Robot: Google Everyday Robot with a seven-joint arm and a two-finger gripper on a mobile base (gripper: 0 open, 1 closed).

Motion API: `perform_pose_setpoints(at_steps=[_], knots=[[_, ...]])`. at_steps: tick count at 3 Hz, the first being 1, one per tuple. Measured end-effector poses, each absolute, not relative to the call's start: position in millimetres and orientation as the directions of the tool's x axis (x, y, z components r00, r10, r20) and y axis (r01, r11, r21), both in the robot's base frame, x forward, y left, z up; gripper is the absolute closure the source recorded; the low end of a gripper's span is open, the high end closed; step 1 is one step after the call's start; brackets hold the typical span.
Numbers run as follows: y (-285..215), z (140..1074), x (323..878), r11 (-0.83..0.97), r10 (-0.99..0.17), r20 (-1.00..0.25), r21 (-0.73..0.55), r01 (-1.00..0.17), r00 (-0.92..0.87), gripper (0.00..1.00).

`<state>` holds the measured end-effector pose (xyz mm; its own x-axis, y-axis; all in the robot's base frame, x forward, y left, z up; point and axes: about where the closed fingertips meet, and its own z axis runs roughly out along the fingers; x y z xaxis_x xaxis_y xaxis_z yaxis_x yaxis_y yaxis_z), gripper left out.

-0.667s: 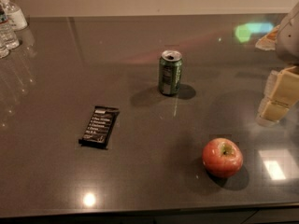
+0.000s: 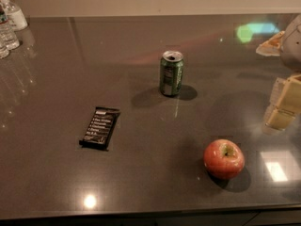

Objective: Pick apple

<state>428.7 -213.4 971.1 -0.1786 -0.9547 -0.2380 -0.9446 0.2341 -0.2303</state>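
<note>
At the right edge of the frame, the gripper [image 2: 284,102] is cut off by the border, and its upper part runs out of view. The clear bottles [image 2: 10,25] in the upper left are cropped by the edge. The white print on the black bar [image 2: 99,127] is too small to read.

The tool [image 2: 283,102], at the right edge of the view, is built of blocky cream-yellow segments with darker seams between them. Above it is a rounded pale-grey housing [image 2: 294,40], and a flat tan wedge [image 2: 270,47] juts from it toward the middle of the view.
</note>
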Motion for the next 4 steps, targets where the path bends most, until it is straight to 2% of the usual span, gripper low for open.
perform_pose_setpoints(at_steps=[2,4], knots=[[-196.9,940.4,382.4,0.103,-0.938,-0.346,-0.186,-0.977,-0.033,0.00],[-173.8,894.4,361.3,-0.031,-0.913,-0.397,-0.152,-0.988,0.090,0.00]])
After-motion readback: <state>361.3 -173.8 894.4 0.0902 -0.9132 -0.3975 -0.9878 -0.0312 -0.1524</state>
